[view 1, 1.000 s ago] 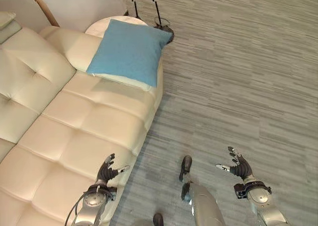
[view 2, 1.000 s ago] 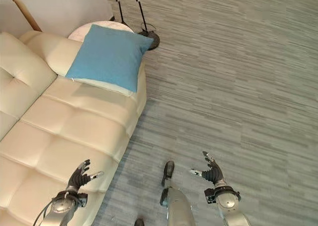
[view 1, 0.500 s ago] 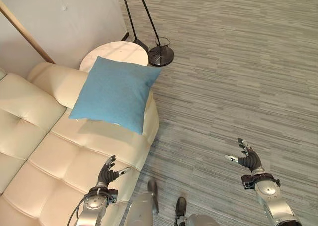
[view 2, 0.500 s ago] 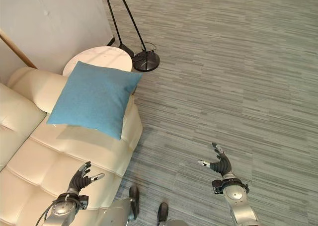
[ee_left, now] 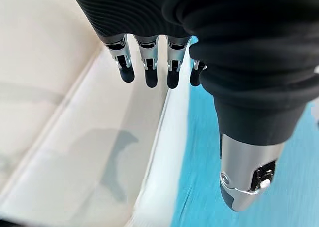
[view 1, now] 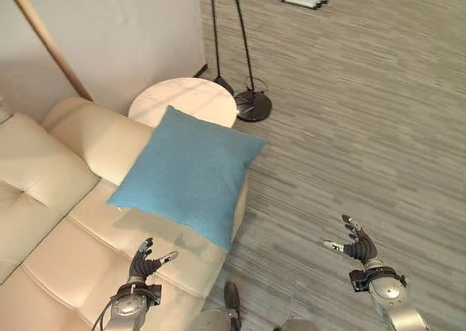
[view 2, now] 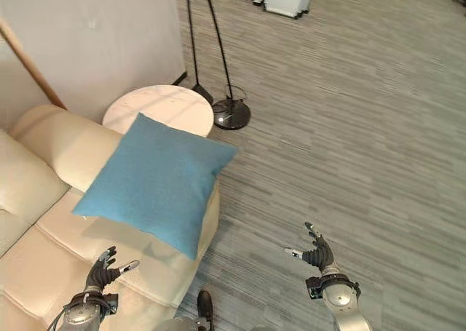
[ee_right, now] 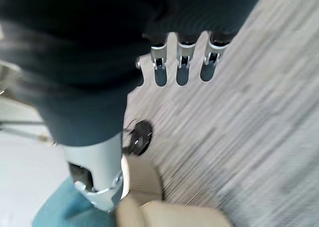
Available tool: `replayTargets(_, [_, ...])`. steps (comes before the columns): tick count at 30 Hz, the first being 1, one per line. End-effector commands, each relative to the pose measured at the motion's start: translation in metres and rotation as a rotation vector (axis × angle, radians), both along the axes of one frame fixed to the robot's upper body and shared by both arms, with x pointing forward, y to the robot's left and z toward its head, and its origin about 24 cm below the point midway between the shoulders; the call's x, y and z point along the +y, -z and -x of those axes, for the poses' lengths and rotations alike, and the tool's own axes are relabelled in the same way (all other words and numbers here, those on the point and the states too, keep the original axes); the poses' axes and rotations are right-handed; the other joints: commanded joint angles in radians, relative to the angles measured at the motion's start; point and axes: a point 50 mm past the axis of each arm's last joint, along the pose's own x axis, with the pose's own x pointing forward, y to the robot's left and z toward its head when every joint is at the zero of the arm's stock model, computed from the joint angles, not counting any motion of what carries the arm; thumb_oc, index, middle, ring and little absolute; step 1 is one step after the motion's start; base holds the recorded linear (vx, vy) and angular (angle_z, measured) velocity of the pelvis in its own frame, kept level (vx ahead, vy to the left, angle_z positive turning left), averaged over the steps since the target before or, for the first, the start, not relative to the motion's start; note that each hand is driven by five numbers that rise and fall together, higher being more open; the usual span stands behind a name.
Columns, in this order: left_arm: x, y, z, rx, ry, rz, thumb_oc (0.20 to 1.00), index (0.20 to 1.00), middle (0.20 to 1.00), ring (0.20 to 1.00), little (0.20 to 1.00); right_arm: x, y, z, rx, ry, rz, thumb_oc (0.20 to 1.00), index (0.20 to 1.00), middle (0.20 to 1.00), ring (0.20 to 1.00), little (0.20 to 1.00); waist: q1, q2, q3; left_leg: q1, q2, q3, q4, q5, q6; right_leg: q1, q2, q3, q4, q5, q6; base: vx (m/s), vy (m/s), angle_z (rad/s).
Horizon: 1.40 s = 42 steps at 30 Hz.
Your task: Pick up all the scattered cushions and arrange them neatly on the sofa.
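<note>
- Blue cushion: propped on arm end of cream sofa, one corner overhanging floor side; looks placed, not yet squared.
- L hand: over seat front edge, fingers apart, empty; likely free after set-down.
- R hand: over grey plank floor, fingers spread, holding nothing.
- Round white side table, floor lamp base just beyond sofa arm; nothing blocks cushion.

One blue cushion, one sofa, one round table.
</note>
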Motion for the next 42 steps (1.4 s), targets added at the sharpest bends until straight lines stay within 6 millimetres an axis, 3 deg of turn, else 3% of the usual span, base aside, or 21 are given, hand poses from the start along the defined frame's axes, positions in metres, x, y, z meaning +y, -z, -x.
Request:
replayTargets(1, [0.017,-0.011,0.0,-0.049,-0.033,-0.049,1.0,1.0,1.0,1.0,1.0,-0.009,-0.015,-0.014,-0.083,0.032,0.006,1.0,1.0,1.0,1.0,1.0,0.002,-0.005,0.025,0.054,0.074,-0.032,0.122,-0.192,-0.106,-0.015,0.0,0.025,-0.42,0.297,0.031,0.25,-0.123,0.51])
replayTargets(2, [0.017,-0.011,0.0,-0.049,-0.033,-0.05,1.0,1.0,1.0,1.0,1.0,-0.009,-0.015,-0.014,-0.083,0.032,0.005,1.0,1.0,1.0,1.0,1.0,0.001,-0.006,0.024,0.051,0.074,-0.032,0.121,-0.188,-0.106,-0.014,0.001,0.024,-0.425,0.302,0.03,0.26,-0.135,0.53])
replayTargets(6, [0.014,-0.015,-0.01,-0.075,-0.015,-0.054,1.0,1.0,1.0,1.0,1.0,-0.013,-0.011,-0.009,-0.064,0.056,0.008,1.0,1.0,1.0,1.0,1.0,-0.043,-0.006,0.048,0.095,0.061,-0.126,0.139,-0.226,-0.125,-0.095,0.024,0.168,-0.566,0.381,0.068,0.27,-0.157,0.63])
replayTargets(8, [0.012,-0.017,-0.014,-0.08,0.001,-0.058,1.0,1.0,1.0,1.0,1.0,-0.015,-0.008,-0.005,-0.045,0.06,0.02,1.0,1.0,1.0,1.0,1.0,-0.065,-0.002,0.052,0.125,0.057,-0.184,0.135,-0.24,-0.137,-0.127,0.034,0.25,-0.568,0.393,0.078,0.3,-0.253,1.05])
replayTargets(9, [0.009,-0.017,-0.017,-0.083,0.017,-0.058,1.0,1.0,1.0,1.0,1.0,-0.018,-0.006,-0.002,-0.036,0.067,0.018,1.0,1.0,1.0,1.0,1.0,-0.071,-0.019,0.048,0.132,0.044,-0.239,0.148,-0.259,-0.144,-0.101,0.028,0.304,-0.564,0.407,0.078,0.22,-0.233,1.17])
replayTargets(12, [0.008,-0.015,-0.014,-0.075,0.014,-0.045,1.0,1.0,1.0,1.0,1.0,-0.021,-0.004,-0.002,-0.026,0.066,0.026,1.0,1.0,1.0,1.0,1.0,-0.068,-0.021,0.038,0.154,0.065,-0.281,0.141,-0.259,-0.16,-0.09,0.024,0.29,-0.532,0.417,0.076,0.24,-0.345,1.36])
replayTargets(14, [0.007,-0.01,-0.007,-0.054,0.017,-0.023,1.0,1.0,1.0,1.0,1.0,-0.026,-0.005,0.0,-0.026,0.07,0.031,1.0,1.0,1.0,1.0,1.0,-0.069,-0.012,0.02,0.162,0.131,-0.321,0.112,-0.235,-0.193,-0.068,0.036,0.257,-0.503,0.393,0.061,0.24,-0.46,1.18])
replayTargets(17, [0.004,-0.008,-0.005,-0.045,0.019,-0.008,1.0,1.0,1.0,1.0,1.0,-0.029,-0.006,0.002,-0.026,0.075,0.034,1.0,1.0,1.0,1.0,1.0,-0.072,0.0,0.012,0.147,0.172,-0.334,0.11,-0.198,-0.215,-0.047,0.048,0.224,-0.5,0.368,0.044,0.12,-0.304,1.1])
replayTargets(21, [-0.002,-0.008,-0.008,-0.065,0.02,0.023,1.0,1.0,1.0,1.0,1.0,-0.037,-0.008,0.004,-0.029,0.1,0.044,1.0,1.0,1.0,1.0,1.0,-0.078,0.002,0.013,0.088,0.207,-0.271,0.158,-0.124,-0.23,-0.002,0.056,0.166,-0.527,0.34,0.017,0.05,-0.203,0.54])
replayTargets(23, [-0.004,-0.01,-0.012,-0.081,0.019,0.026,1.0,1.0,1.0,1.0,1.0,-0.043,-0.006,0.007,-0.022,0.13,0.054,1.0,1.0,1.0,1.0,1.0,-0.086,-0.001,0.006,0.073,0.231,-0.142,0.152,-0.123,-0.22,0.034,0.056,0.123,-0.549,0.319,0.005,0.06,-0.176,0.29])
replayTargets(29, [-0.004,-0.015,-0.019,-0.092,0.062,0.001,1.0,1.0,1.0,1.0,1.0,-0.062,-0.014,0.01,-0.039,0.196,0.106,1.0,1.0,1.0,1.0,1.0,-0.095,-0.008,-0.01,0.035,0.192,-0.017,0.101,-0.121,-0.207,0.096,0.061,0.063,-0.589,0.306,0.001,0.06,-0.07,0.55])
replayTargets(35, [0.002,-0.017,-0.016,-0.085,0.062,-0.009,1.0,1.0,1.0,1.0,1.0,-0.079,-0.028,0.007,-0.057,0.205,0.184,1.0,1.0,1.0,1.0,1.0,-0.079,-0.03,-0.025,0.06,0.171,-0.03,0.049,-0.114,-0.2,0.131,0.07,0.059,-0.613,0.314,0.008,0.1,0.005,0.16])
replayTargets(42, [0.004,-0.017,-0.018,-0.104,0.018,0.041,1.0,1.0,1.0,1.0,1.0,-0.088,-0.058,-0.02,-0.105,0.117,0.31,1.0,1.0,1.0,1.0,1.0,-0.037,-0.056,-0.031,0.1,0.174,-0.019,-0.025,-0.089,-0.203,0.14,0.079,0.058,-0.631,0.316,0.012,0.07,-0.01,-0.05])
